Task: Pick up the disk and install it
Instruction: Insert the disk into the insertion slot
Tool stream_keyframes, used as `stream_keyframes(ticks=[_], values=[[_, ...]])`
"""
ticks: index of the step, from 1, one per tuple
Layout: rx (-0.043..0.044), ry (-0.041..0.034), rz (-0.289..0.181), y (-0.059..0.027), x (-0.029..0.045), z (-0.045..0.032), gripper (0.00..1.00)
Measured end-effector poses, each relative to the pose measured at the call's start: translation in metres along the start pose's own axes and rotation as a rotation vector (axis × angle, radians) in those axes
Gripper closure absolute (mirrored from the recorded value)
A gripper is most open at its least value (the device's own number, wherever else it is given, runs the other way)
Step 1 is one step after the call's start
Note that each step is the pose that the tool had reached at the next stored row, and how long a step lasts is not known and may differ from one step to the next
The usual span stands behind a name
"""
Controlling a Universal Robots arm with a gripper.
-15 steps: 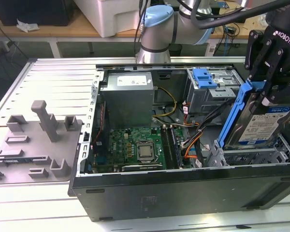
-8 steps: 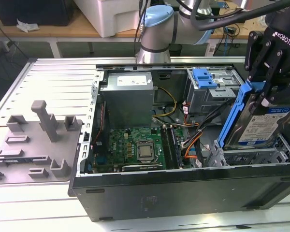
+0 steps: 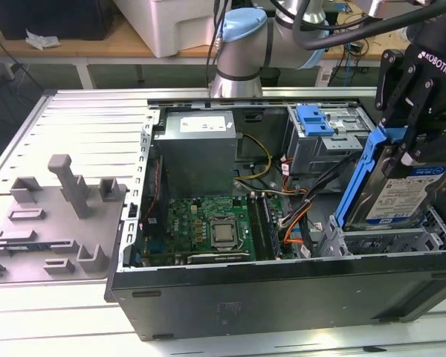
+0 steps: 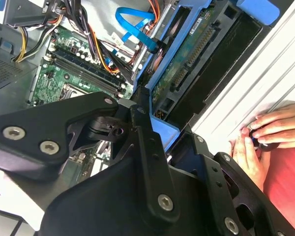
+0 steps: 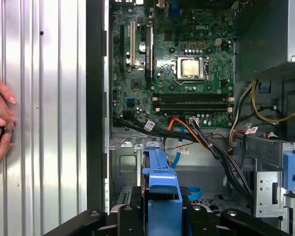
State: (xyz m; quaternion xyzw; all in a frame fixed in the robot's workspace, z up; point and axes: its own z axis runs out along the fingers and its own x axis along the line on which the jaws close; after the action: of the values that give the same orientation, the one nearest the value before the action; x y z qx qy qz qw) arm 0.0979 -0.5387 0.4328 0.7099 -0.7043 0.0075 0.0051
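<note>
The tool (image 3: 410,140) is pressed onto the disk (image 3: 406,195), pinching the upper end of its blue bracket (image 3: 359,172) between black fingers. We see the disk steeply tilted, label side up, over the end of the open computer case (image 3: 282,296) that lies at the exterior view's right. Its lower end reaches down to the grey drive bay (image 3: 390,242) in that corner of the case; we cannot tell whether the two touch. In the second wrist view we see the green circuit board (image 4: 184,73) on the disk's underside.

Inside the case, a grey power supply box (image 3: 197,152) sits against the far wall. The green motherboard (image 3: 201,223) lies flat on the case floor, with the processor (image 3: 224,233) near its middle. A grey cage (image 3: 316,145) with a blue latch (image 3: 312,119) stands at the far wall, just beside the disk. Orange, black and yellow cables (image 3: 293,212) run across the case between the motherboard and the cage.

Outside the case, a grey fixture (image 3: 56,216) rests on the ribbed bench (image 3: 82,126), at the exterior view's left of the case. In both wrist views a person's hand (image 5: 0,123) lies on the bench near the case wall.

The arm (image 3: 241,44) rises from behind the case's far wall, and the tool comes down steeply over the drive bay corner.
</note>
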Motion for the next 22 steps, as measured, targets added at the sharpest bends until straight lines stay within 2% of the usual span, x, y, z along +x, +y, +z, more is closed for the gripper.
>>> stream_keyframes(ticks=[22], values=[[0.0001, 0.0001, 0.0, 0.0, -0.0001, 0.0084, 0.64]])
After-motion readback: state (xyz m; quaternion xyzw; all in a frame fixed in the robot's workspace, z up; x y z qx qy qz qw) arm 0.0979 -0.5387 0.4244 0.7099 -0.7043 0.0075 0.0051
